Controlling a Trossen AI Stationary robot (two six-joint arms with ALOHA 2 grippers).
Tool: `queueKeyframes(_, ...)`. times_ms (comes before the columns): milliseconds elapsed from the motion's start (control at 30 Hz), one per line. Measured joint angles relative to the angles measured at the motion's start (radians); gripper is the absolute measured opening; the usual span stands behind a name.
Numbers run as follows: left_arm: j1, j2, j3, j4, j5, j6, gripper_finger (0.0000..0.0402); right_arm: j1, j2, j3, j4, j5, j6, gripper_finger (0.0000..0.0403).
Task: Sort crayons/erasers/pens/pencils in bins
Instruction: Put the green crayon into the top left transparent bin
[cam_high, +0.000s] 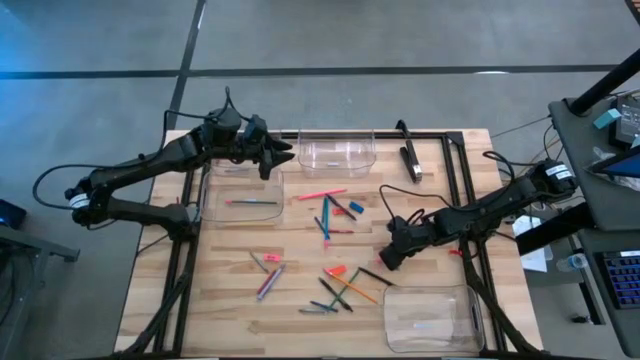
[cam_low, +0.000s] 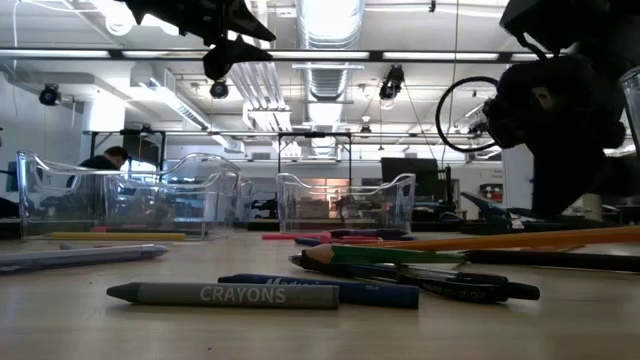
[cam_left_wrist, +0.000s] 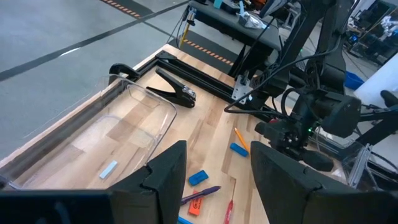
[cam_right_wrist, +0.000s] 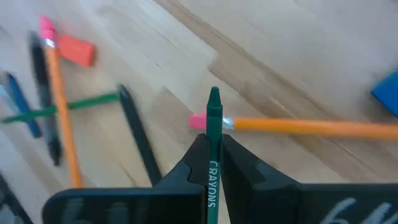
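Observation:
My right gripper (cam_high: 388, 258) hovers just right of the table's middle, shut on a green crayon (cam_right_wrist: 214, 118). My left gripper (cam_high: 278, 157) is open and empty above the table's far left, over the left bin's far end; its wrist view shows the gap between its fingers (cam_left_wrist: 216, 180). Clear bins stand at the far middle (cam_high: 337, 152), the left (cam_high: 240, 195) and the near right (cam_high: 430, 315). The left bin holds a dark pen (cam_high: 250, 203). Blue erasers (cam_left_wrist: 198, 177) and a red-orange eraser (cam_right_wrist: 76, 50) lie loose on the wood. My right gripper pinches the green crayon by its labelled wrapper (cam_right_wrist: 213, 144) between its two fingers (cam_right_wrist: 193, 163). The crayon runs along the fingers and its pointed tip (cam_right_wrist: 214, 96) sticks out beyond them. It is lifted clear of the table, above an orange pencil (cam_right_wrist: 298, 126).
Loose pencils, pens and crayons lie scattered across the table's middle and near part (cam_high: 340, 285). A grey crayon (cam_low: 225, 294) lies nearest the low camera. A black hand tool (cam_high: 410, 160) lies at the far right. Black frame rails (cam_high: 455, 170) run along the table's edges.

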Motion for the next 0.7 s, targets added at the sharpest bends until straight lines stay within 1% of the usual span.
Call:
queueKeyframes(133, -0.005, 0.0, 0.0, 0.0, 0.0, -0.002, 0.0164, -0.016, -0.009, 0.0, 0.13, 0.055, -0.028, 0.0013)
queueKeyframes(367, -0.044, 0.0, 0.0, 0.001, 0.01, -0.005, 0.0164, -0.089, -0.014, 0.0, 0.467, 0.155, -0.148, 0.0013)
queueKeyframes(700, -0.135, 0.0, 0.0, 0.003, 0.05, -0.07, 0.0164, -0.255, -0.014, 0.0, 0.9, 0.169, -0.266, 0.0013)
